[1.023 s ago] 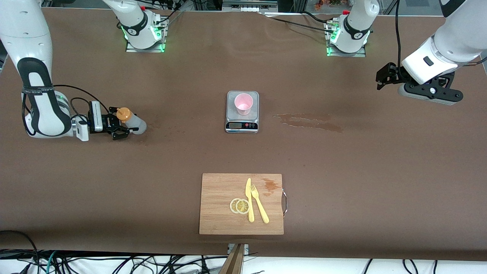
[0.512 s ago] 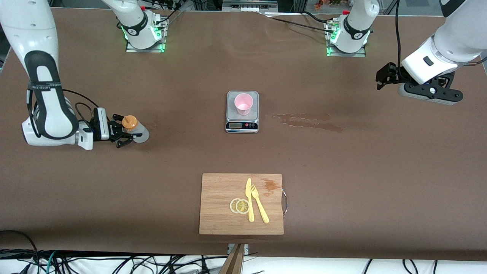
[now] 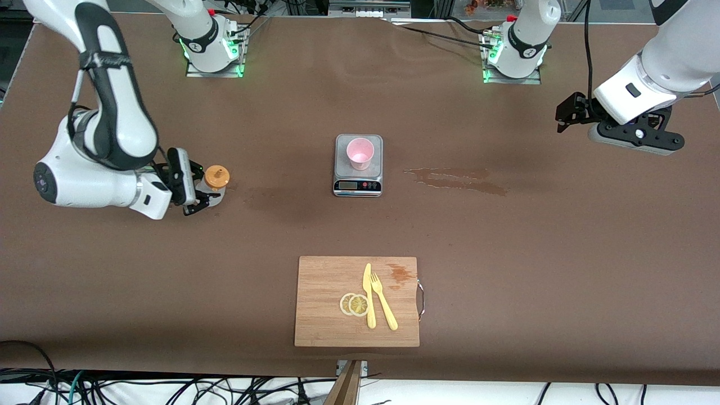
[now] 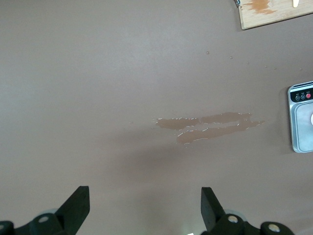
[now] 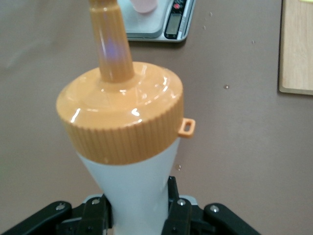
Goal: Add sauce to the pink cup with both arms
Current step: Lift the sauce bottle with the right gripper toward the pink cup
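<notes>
My right claw (image 3: pixel 203 194), now clamped on the sauce (image 3: pixel 216 178), has lifted it at the right arm's end of the surface (image 3: pixel 506 253), well apart from the pink cup (image 3: pixel 360 153) on the scale (image 3: pixel 358 185); left claw (image 3: pixel 568 115) waits, fingers apart.
</notes>
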